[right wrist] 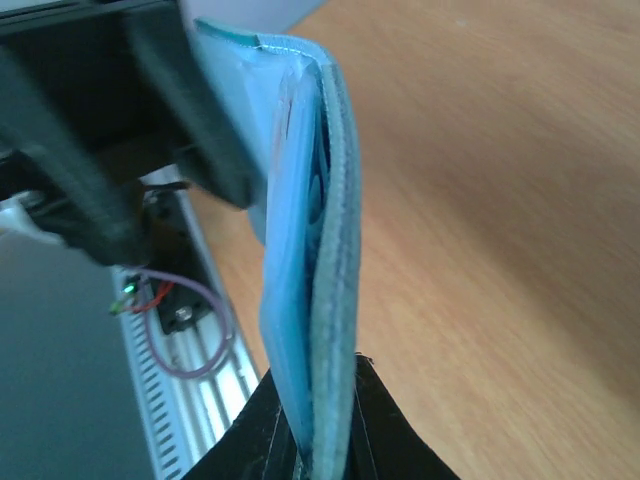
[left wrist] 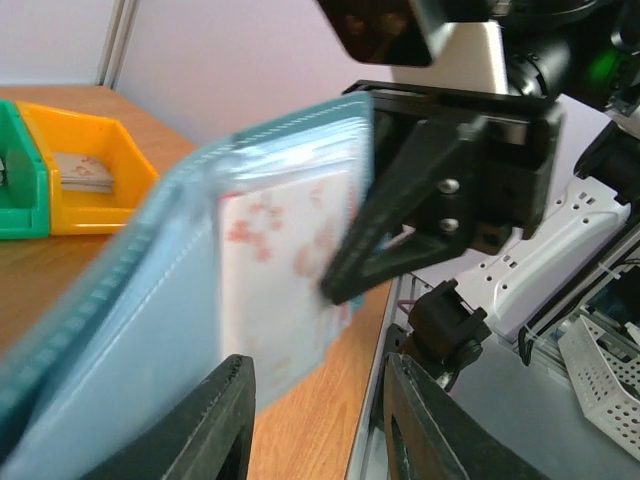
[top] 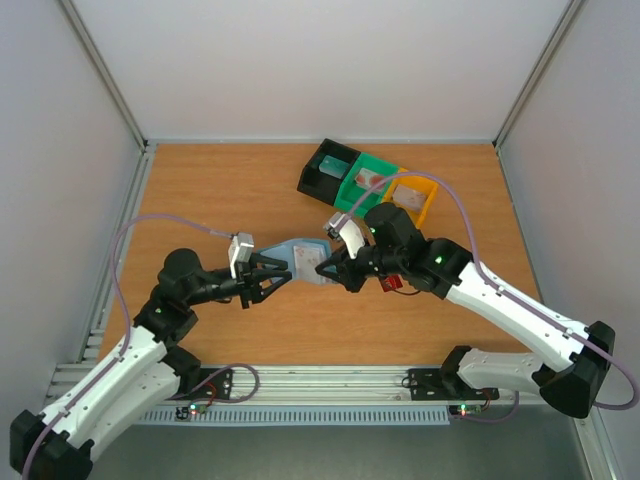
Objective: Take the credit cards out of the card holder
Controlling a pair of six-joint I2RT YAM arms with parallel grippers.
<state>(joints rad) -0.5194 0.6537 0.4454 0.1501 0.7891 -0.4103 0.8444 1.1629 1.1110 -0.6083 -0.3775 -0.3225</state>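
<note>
Nearest, the left end effector (left wrist: pixel 318 400) stands released, jaws apart, just short of the card holder (left wrist: pixel 140 340); the right end effector (right wrist: pixel 318 430) grasps its far edge, lifted off the desk (top: pixel 230 190), long axis arm to arm, 1 pale floral credit card (left wrist: pixel 285 260) facing the left arm

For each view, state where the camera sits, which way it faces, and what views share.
Top external: above, behind the bases, looking down on the table; both arms show.
Left wrist: on the left arm, facing the card holder; left fingers below.
Right wrist: along the card holder's edge; right fingers clamp it.
Shared: the card holder.
</note>
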